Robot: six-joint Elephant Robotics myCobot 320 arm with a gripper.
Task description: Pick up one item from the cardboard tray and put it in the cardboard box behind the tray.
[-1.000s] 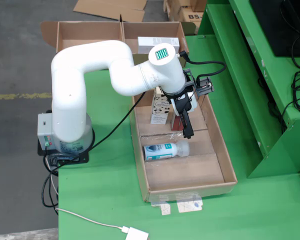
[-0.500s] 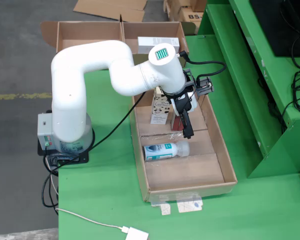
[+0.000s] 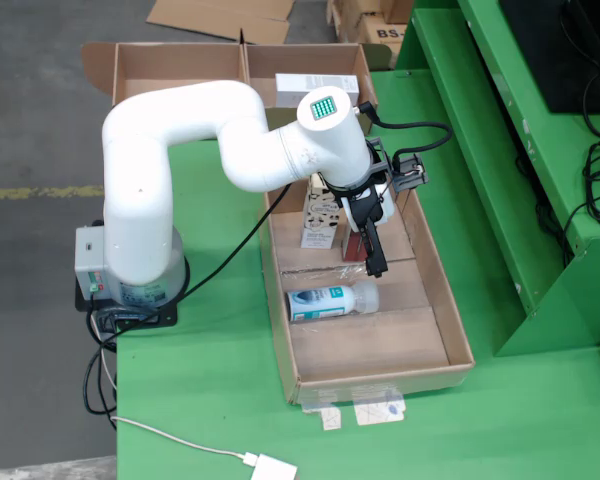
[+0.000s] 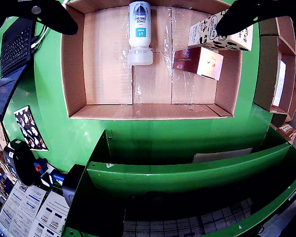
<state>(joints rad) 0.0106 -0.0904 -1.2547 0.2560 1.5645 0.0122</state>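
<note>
Jaws of the gripper [image 3: 372, 250] are hanging spread over the cardboard tray [image 3: 450, 320], gripping nothing. In the still view, the white bottle [image 3: 330, 300] is lying just below-left of them, long axis crosswise; the dark red box [image 3: 354, 246] is sitting directly beneath, nearer.

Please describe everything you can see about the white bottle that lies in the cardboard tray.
The white bottle looks like plastic and lies on its side on the floor of the cardboard tray. Its blue-green label reads "SHOE FRESH" in the gripper view. A clear, wide cap closes one end. In the fixed view the cap points right. Nothing touches it except the tray floor; the gripper hangs above, apart from it.
</note>
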